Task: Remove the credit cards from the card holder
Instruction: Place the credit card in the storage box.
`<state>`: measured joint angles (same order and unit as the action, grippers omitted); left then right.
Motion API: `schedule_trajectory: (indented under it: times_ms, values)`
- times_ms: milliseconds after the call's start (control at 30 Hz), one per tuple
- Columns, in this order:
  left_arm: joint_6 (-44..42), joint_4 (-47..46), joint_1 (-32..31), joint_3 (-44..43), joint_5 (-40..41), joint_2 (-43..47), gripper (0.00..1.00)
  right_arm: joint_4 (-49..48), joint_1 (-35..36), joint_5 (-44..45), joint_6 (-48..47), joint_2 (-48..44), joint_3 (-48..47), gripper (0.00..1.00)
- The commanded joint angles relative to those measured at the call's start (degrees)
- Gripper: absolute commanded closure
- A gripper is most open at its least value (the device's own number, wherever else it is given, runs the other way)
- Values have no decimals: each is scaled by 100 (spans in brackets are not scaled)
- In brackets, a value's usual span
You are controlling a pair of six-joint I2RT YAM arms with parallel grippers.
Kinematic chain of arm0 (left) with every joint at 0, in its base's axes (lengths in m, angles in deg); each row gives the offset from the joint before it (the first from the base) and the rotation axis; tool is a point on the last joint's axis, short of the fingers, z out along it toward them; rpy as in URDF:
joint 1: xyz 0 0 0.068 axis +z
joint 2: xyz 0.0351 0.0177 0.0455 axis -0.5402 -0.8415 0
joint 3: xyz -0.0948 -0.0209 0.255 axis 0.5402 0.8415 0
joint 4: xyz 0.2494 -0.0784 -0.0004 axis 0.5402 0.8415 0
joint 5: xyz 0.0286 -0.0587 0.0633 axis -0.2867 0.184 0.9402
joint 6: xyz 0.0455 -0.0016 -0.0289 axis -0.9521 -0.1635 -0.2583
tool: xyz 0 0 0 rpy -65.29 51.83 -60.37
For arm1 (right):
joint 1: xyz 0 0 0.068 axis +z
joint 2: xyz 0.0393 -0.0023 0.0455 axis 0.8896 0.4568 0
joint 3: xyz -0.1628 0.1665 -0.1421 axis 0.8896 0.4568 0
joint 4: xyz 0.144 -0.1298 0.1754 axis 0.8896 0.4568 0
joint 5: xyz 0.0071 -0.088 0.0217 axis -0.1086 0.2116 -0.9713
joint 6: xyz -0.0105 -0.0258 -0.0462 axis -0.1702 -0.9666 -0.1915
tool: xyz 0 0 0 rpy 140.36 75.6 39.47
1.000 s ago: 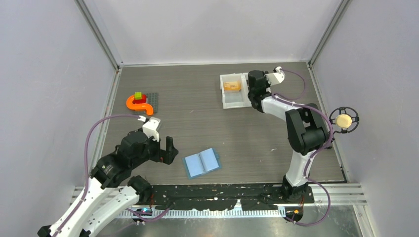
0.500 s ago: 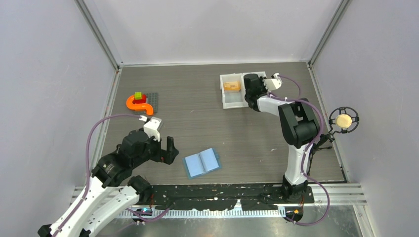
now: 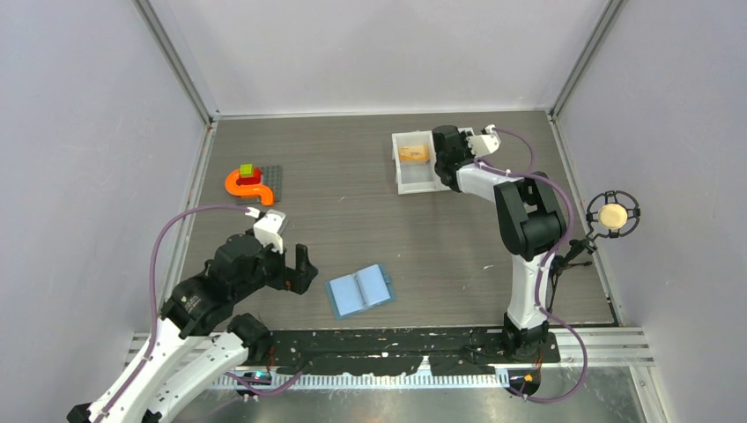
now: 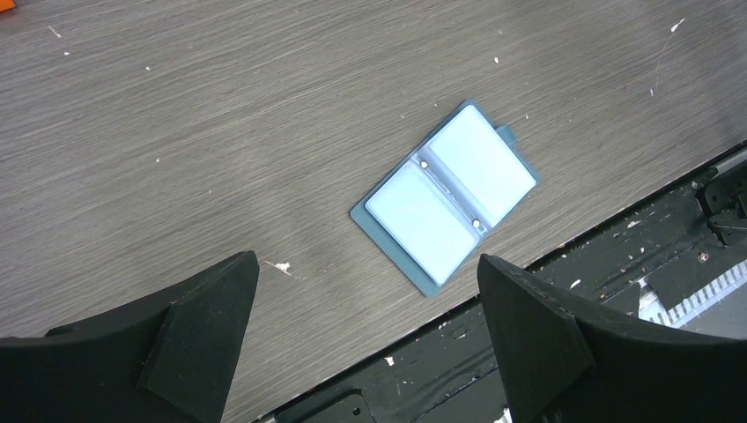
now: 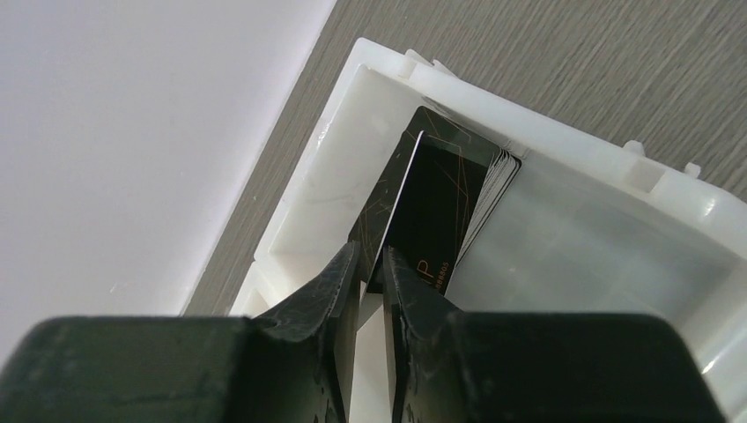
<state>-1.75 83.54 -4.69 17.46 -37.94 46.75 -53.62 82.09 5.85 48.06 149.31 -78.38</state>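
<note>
My right pincer (image 5: 372, 264) hangs over the tray (image 5: 564, 150). Its jaws are nearly together, with the dark card (image 5: 440, 211) standing on edge between them and its far end down inside one compartment. I cannot tell whether the pads grip it or have let go. The orange card (image 3: 412, 153) lies in the tray's other compartment. The wallet (image 4: 449, 196) lies open on the table (image 4: 220, 132), well apart from the tray, toward my bases, and its pockets look empty. My left pincer (image 4: 366, 264) hovers there too, spread wide and holding nothing. I judge this the last drop-off. Next I should part the right jaws fully and lift straight up, clear of the tray wall.
</note>
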Motion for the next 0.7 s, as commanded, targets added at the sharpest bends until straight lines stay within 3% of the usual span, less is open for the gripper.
schedule_trajectory:
  times_ms: [0, 667]
  values:
    - [-98, -142, 25, 2, 0, -39, 0, 116, -68, 78, -75, 50, -211, 77]
    - [-63, -119, 19, -2, 143, -136, 0, 97, -191, -342, 70, 314, -154, 75]
